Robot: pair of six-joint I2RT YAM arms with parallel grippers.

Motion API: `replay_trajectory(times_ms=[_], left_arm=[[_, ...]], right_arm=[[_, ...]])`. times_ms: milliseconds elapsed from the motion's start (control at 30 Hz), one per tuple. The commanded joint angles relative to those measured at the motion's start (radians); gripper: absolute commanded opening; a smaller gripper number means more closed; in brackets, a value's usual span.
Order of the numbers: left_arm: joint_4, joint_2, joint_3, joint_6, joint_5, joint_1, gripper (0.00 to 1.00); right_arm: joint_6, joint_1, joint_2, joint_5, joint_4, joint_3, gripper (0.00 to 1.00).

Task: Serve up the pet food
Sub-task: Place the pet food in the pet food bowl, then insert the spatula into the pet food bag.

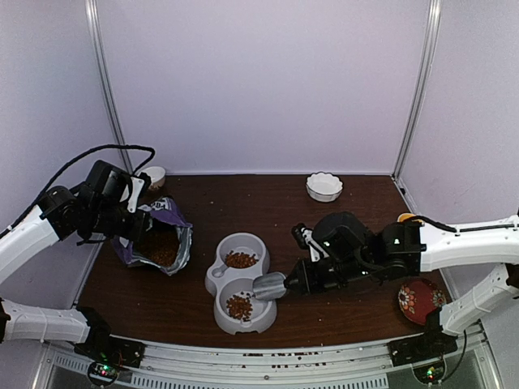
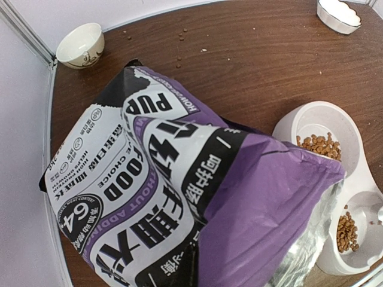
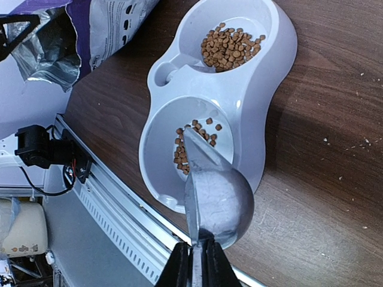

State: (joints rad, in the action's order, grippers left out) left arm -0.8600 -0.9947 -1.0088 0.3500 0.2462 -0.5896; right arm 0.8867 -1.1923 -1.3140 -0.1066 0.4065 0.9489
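The purple pet-food bag [image 1: 154, 235] stands open at the left, with kibble [image 1: 162, 247] showing inside. My left gripper [image 1: 134, 215] is at the bag's top edge and holds it; its fingers are hidden behind the bag [image 2: 179, 179] in the left wrist view. The grey double bowl [image 1: 258, 243] holds kibble in the far cup [image 1: 241, 259] and the near cup [image 1: 238, 306]. My right gripper [image 3: 197, 272] is shut on the handle of the metal scoop [image 3: 218, 197]. The scoop is tipped on its side over the near cup's kibble [image 3: 191, 149].
A small white bowl [image 1: 154, 174] sits at the back left and a scalloped white bowl [image 1: 324, 186] at the back. A red patterned plate [image 1: 420, 298] lies at the right under my right arm. A few loose pellets [image 2: 179, 36] lie on the table behind the bag.
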Motion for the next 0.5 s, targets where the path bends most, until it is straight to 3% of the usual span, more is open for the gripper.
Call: replay_trajectory(times_ms=[0,467], left_arm=[[0.075,0.019,-0.004,0.009,0.038,0.019,0.00],[0.076,0.024,-0.004,0.009,0.030,0.024,0.00]], right_arm=[[-0.050,-0.023,-0.038,0.080,0.109,0.084,0.00],[-0.102,-0.065,-0.106,0.165,0.231,0.197,0.00]])
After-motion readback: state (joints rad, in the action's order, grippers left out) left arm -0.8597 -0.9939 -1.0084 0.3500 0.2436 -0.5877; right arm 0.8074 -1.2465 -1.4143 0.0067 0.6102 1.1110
